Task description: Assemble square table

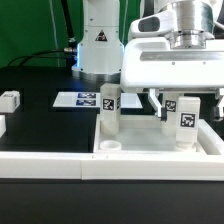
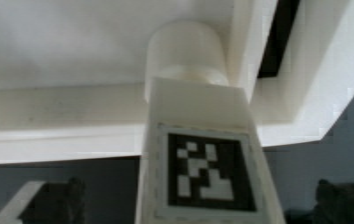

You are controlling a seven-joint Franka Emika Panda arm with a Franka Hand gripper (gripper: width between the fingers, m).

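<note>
Ext. view: I'm seeing the gripper (image 1: 187, 106) cropping at the top edge; a white part (image 1: 2, 125) cutting off at the view's left, can't ID. Wrist view: leg (image 2: 200, 150) near end and fingertips (image 2: 46, 202) running off-frame; slab (image 2: 67, 115) blurring.

Open gap between two upright legs (image 1: 108, 108); low wall (image 1: 45, 168) alongside slab (image 1: 150, 150)

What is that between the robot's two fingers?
A white table leg, upright in a corner of the tabletop; the wrist view shows gaps to both fingers.
</note>
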